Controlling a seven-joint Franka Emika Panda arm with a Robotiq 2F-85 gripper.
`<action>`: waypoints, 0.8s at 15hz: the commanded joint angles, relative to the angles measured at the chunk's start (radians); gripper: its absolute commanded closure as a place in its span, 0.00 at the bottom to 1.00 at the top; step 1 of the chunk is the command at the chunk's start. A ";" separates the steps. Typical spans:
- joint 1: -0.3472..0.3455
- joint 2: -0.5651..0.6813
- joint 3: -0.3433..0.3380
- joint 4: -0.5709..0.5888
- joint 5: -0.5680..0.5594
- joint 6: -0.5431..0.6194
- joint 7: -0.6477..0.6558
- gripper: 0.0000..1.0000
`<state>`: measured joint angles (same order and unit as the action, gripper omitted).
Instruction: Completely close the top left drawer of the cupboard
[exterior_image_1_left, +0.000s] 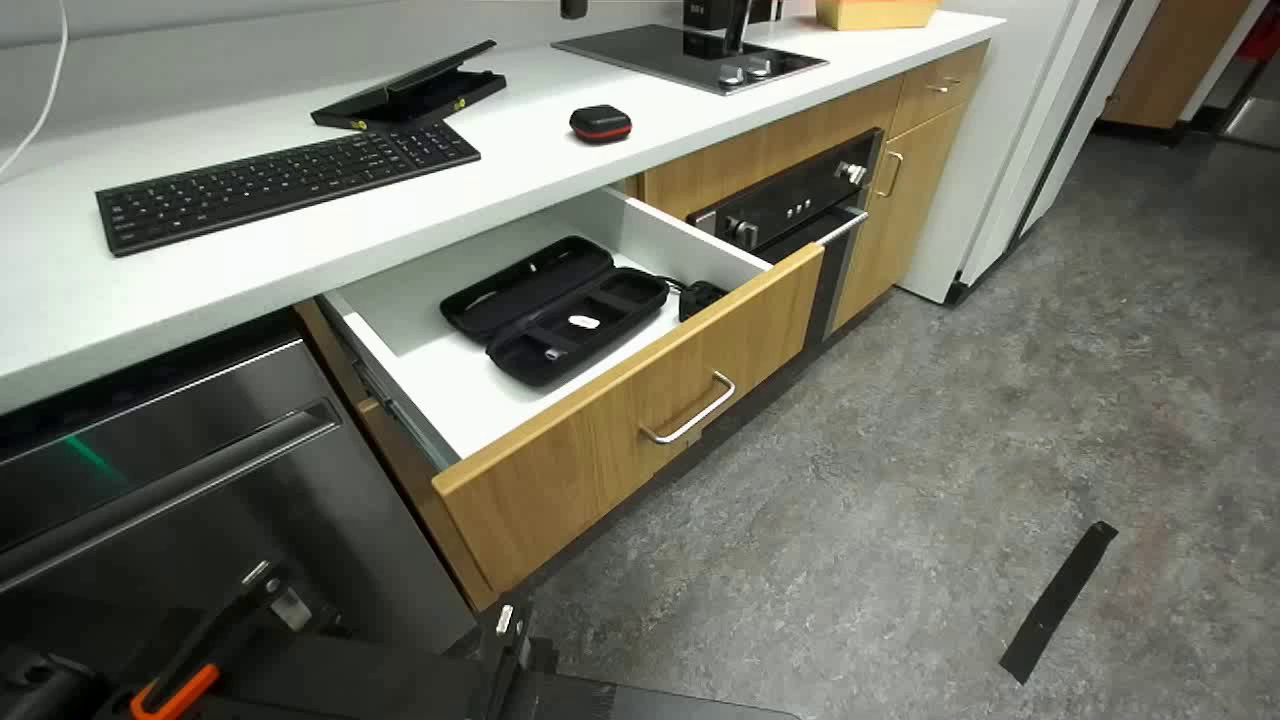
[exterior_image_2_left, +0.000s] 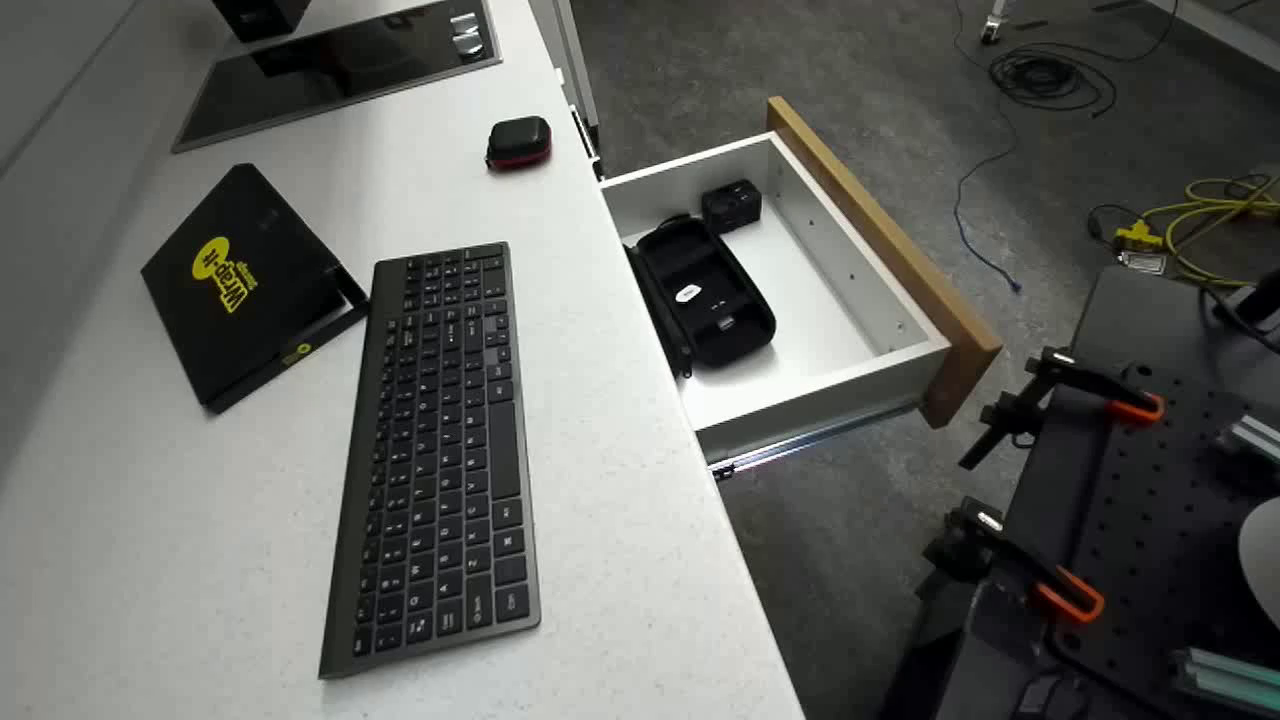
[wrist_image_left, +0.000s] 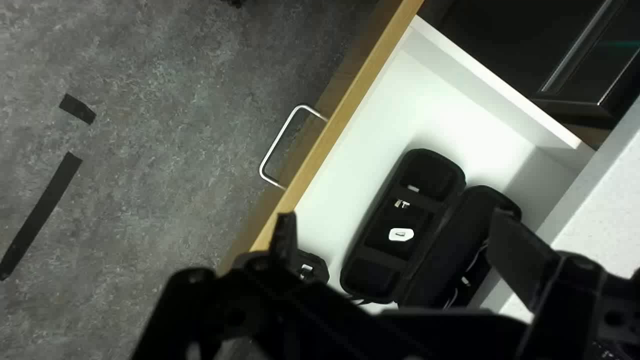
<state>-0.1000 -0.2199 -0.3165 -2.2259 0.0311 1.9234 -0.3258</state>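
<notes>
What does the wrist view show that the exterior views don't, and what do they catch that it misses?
Only the wrist view: the open gripper up close.
Only the exterior views: the cooktop and the small black-and-red case.
All three: the pulled-out drawer, the long black case lying open in it, and part of the cupboard's white worktop.

brown-fronted drawer (exterior_image_1_left: 590, 452), mottled grey floor (exterior_image_1_left: 900, 470)

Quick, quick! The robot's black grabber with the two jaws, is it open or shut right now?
Black two-jawed gripper: open, jaws wide apart, holding nothing.
</notes>
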 joint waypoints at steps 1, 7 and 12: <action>-0.029 0.003 0.026 0.001 0.006 -0.002 -0.006 0.00; -0.047 0.059 0.043 -0.033 -0.046 0.117 0.063 0.00; -0.098 0.252 0.030 -0.103 -0.128 0.414 0.177 0.00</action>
<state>-0.1537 -0.0854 -0.2951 -2.3133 -0.0573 2.1973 -0.2163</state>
